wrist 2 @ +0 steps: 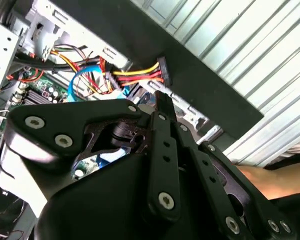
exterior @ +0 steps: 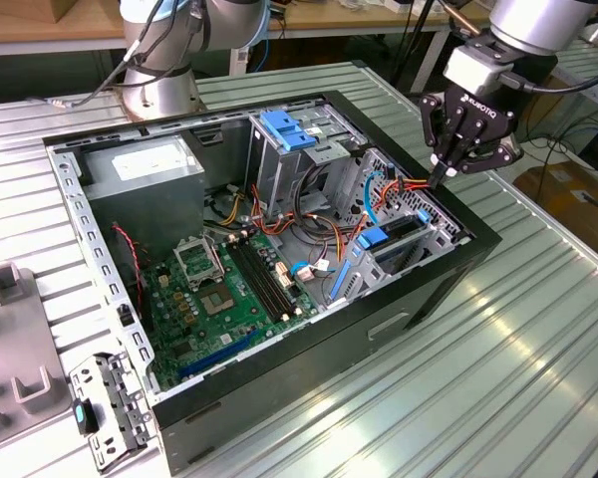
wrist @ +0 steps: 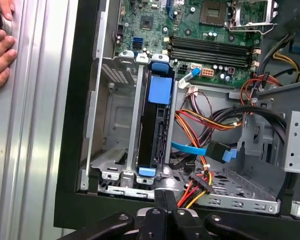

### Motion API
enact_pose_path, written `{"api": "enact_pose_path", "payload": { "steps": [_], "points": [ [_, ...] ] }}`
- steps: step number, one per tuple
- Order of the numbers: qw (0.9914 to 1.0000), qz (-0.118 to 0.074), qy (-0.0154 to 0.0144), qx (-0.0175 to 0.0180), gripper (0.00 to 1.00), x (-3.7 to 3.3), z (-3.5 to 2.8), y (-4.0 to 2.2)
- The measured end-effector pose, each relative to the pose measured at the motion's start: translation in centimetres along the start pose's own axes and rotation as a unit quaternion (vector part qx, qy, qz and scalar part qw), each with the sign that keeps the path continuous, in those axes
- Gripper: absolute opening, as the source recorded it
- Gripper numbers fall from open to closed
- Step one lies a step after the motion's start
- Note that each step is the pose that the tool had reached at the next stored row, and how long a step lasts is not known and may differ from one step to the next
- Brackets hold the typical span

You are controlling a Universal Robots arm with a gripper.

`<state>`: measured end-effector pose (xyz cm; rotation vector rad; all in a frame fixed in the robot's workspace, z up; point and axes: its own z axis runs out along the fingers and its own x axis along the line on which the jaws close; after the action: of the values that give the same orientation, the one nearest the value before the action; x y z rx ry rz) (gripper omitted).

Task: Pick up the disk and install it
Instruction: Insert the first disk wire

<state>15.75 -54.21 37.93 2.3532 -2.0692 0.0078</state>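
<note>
**Pincer parked over the drive bay, disk sitting in the cage**

The arm's pincer [exterior: 441,177] hangs over the corner of the open computer case [exterior: 379,329], right above the case's black wall. Its fingers are pressed together tip to tip with nothing between them, and both wrist views show the same thing [wrist: 165,196] [wrist 2: 161,102].

The disk [wrist: 159,95] is not in the pincer. It stands on edge in the metal drive cage [wrist: 115,150], straight ahead of the fingertips and lower down inside the case, with its blue rail facing up. In the exterior view the disk [exterior: 387,239] sits just below the pincer, a bit toward the exterior view's left.

Closest to the tips is a black power connector [wrist: 200,182] on red, yellow and black wires. It's right beside the fingers, but whether it actually touches them can't be made out. A blue data cable [wrist: 210,149] lies just past that. The motherboard [wrist: 215,45] is further ahead, well beyond the disk.

A person's hand [wrist: 0,45] rests on the ribbed metal table [exterior: 498,378], outside the case and well apart from the pincer.
</note>
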Motion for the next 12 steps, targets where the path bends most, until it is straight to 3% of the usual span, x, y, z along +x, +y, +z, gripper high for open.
{"api": "enact_pose_path", "payload": {
  "steps": [3, 5, 8, 9, 12],
  "points": [
    [0.99968, -0.025, 0.0001, 0.0002, 0.11, -0.12, 0.08, -0.20],
    [0.99880, -0.049, 0.0002, 0.0004, 0.11, -0.12, 0.14, -0.21],
    [0.99705, -0.077, 0.0002, 0.0007, 0.11, -0.12, 0.20, -0.21],
    [0.99598, -0.090, 0.0002, 0.0008, 0.11, -0.10, 0.21, -0.29],
    [0.99466, -0.103, 0.0003, 0.0010, 0.11, -0.09, 0.17, -0.45]
  ]
}}
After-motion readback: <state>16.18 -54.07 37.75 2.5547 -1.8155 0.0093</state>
